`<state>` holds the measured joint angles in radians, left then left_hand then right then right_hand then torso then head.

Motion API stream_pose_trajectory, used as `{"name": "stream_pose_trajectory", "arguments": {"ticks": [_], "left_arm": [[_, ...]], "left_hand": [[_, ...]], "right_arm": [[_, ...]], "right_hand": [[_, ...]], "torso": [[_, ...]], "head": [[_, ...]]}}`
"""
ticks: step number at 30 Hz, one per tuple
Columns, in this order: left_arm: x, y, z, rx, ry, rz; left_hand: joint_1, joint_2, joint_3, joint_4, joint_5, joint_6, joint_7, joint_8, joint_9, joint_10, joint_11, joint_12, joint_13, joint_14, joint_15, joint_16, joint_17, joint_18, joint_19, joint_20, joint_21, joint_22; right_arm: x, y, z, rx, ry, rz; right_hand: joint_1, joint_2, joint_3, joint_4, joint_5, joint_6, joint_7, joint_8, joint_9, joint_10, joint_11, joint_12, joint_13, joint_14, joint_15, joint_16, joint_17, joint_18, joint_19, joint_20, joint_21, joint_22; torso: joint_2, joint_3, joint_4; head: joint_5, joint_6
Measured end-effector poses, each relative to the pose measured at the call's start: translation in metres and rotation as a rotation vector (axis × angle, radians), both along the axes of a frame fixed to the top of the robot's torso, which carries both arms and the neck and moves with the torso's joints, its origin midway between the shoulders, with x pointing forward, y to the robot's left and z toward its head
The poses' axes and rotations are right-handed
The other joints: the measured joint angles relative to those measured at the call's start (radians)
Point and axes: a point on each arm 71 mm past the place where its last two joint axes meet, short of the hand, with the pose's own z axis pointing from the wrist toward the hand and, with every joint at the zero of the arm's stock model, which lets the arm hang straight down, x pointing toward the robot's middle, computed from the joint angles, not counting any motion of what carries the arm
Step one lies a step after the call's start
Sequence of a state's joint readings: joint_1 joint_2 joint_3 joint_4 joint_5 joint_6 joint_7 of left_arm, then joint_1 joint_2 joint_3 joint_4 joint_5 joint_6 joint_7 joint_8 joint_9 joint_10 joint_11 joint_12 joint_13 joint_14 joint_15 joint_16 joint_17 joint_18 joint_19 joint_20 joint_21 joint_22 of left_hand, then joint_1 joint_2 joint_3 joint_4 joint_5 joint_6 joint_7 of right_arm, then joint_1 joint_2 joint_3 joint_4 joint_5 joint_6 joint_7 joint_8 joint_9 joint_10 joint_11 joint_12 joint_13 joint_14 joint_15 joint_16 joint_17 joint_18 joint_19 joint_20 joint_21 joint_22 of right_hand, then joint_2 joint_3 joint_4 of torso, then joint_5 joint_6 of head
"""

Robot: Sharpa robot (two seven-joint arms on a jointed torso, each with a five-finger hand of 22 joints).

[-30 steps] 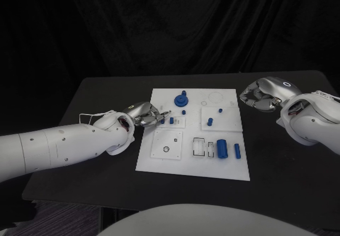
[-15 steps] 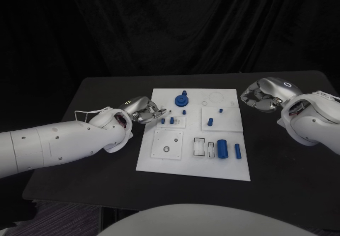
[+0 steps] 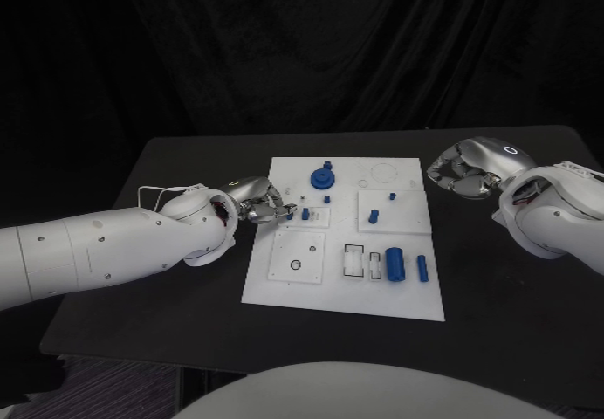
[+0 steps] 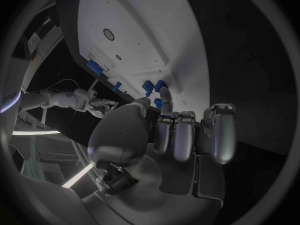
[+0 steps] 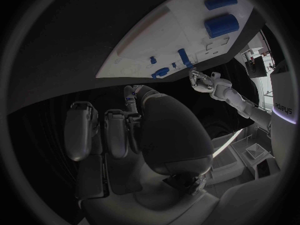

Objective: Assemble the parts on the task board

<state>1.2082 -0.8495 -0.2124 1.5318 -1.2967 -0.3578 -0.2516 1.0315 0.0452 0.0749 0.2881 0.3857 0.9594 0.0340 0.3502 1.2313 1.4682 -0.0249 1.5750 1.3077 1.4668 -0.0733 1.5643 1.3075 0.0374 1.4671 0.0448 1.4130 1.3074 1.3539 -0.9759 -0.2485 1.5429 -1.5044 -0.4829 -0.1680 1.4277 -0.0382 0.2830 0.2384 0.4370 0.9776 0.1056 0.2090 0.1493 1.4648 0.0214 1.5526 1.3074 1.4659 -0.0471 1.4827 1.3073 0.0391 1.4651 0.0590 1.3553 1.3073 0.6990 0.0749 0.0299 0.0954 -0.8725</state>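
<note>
The white task board point(image 3: 339, 288) lies mid-table, also seen in the wrist views as the board point(image 4: 137, 30) and the board point(image 5: 162, 35). My left hand point(image 3: 258, 202) sits at the board's left edge with its fingers curled in. Its fingertips point(image 4: 165, 92) are close beside two small blue pegs point(image 3: 297, 214) standing in the board. I see nothing in its grasp. A blue round part with a knob point(image 3: 322, 178) stands at the board's far end. My right hand point(image 3: 463, 171) hovers off the board's right side, curled, holding nothing.
More blue pegs point(image 3: 375, 215) stand mid-board. A thick blue cylinder point(image 3: 394, 264) and a slim one point(image 3: 422, 268) lie near the right edge beside white slots point(image 3: 355, 259). A black ring point(image 3: 296, 264) sits on the near-left plate. Bare black table surrounds the board.
My left hand pulled its outstretched finger back from the pegs, drew slightly left, then settled a little nearer again. The pegs and my right hand stayed put.
</note>
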Motion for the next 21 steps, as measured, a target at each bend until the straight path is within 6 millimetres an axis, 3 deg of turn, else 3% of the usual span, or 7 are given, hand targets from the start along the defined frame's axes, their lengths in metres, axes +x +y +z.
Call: {"name": "stream_pose_trajectory", "arguments": {"ticks": [9,16,21], "left_arm": [[0.0,-0.0041,-0.0026,0.022,0.032,-0.007],[0.0012,-0.0065,-0.0043,0.035,0.046,-0.006],[0.0022,-0.008,-0.0055,0.044,0.055,-0.006]], "left_hand": [[0.011,0.011,0.0,0.0,0.002,0.0,0.0,0.0,-0.003,0.0,0.0,0.0,0.0,0.0,0.0,0.0,0.0,0.0,0.0,0.0,0.0,0.0],[0.057,0.007,0.0,0.0,0.092,0.0,0.0,-0.009,-0.011,0.0,0.0,0.0,0.0,0.0,0.0,0.0,0.0,0.0,-0.004,-0.004,-0.005,0.0],[0.069,0.006,0.009,-0.003,0.117,-0.004,0.004,-0.009,-0.012,0.0,0.0,0.0,0.0,0.0,0.0,0.0,0.0,0.0,-0.004,-0.004,-0.009,0.0]], "right_arm": [[0.0005,0.0011,-0.0001,0.0,0.0,0.001],[0.0006,0.0013,-0.0002,0.0,0.0,0.002],[0.0007,0.0015,-0.0002,0.0,0.001,0.002]], "right_hand": [[0.0,0.0,0.0,0.0,0.0,0.0,0.0,0.0,0.0,0.0,0.0,0.0,0.0,0.0,0.0,0.0,0.0,0.0,0.0,0.0,0.0,0.0],[0.0,0.0,0.0,0.0,0.0,0.0,0.0,0.0,0.0,0.0,0.0,0.0,0.0,0.0,0.0,0.0,0.0,0.0,0.0,0.0,0.0,0.0],[0.0,0.0,0.0,0.0,0.0,0.0,0.0,0.0,0.0,0.0,0.0,0.0,0.0,0.0,0.0,0.0,0.0,0.0,0.0,0.0,0.0,0.0]], "torso": [[0.0,-0.0002,-0.0003],[0.0,-0.0006,-0.0003],[0.0,-0.0005,-0.0002]], "head": [[0.001,0.0],[-0.001,0.0],[-0.001,0.0]]}}
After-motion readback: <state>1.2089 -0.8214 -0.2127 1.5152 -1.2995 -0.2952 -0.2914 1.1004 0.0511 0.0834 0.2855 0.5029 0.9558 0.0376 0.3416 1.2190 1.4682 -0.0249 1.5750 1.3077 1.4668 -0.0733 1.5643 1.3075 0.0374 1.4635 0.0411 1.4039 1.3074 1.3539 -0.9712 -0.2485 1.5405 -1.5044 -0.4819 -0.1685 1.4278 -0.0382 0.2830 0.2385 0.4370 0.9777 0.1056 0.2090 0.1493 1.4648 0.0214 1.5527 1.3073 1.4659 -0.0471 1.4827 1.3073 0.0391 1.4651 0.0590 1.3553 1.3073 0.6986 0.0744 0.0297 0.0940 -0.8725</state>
